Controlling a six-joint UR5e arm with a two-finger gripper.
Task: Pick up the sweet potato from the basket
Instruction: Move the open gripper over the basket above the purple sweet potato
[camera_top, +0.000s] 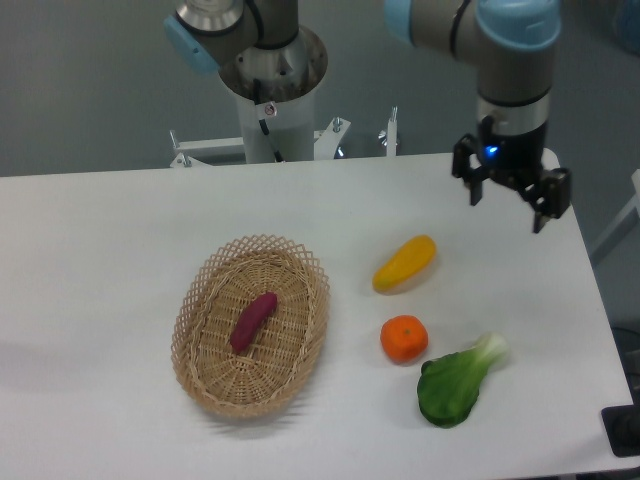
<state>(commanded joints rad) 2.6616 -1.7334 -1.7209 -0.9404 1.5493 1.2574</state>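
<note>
One sweet potato (253, 321) lies slantwise in the middle of the wicker basket (196, 306), touching none of its looped rim, with bare weave on every side of it. The basket stands left of centre on the white table (100, 250), well in from the front edge. The gripper (507, 197) hangs above the table's far right part, fingers spread wide and holding nothing, well apart from the basket. Between them lie a yellow squash (404, 263), an orange (404, 338) and a bok choy (458, 380) near the front right edge.
</note>
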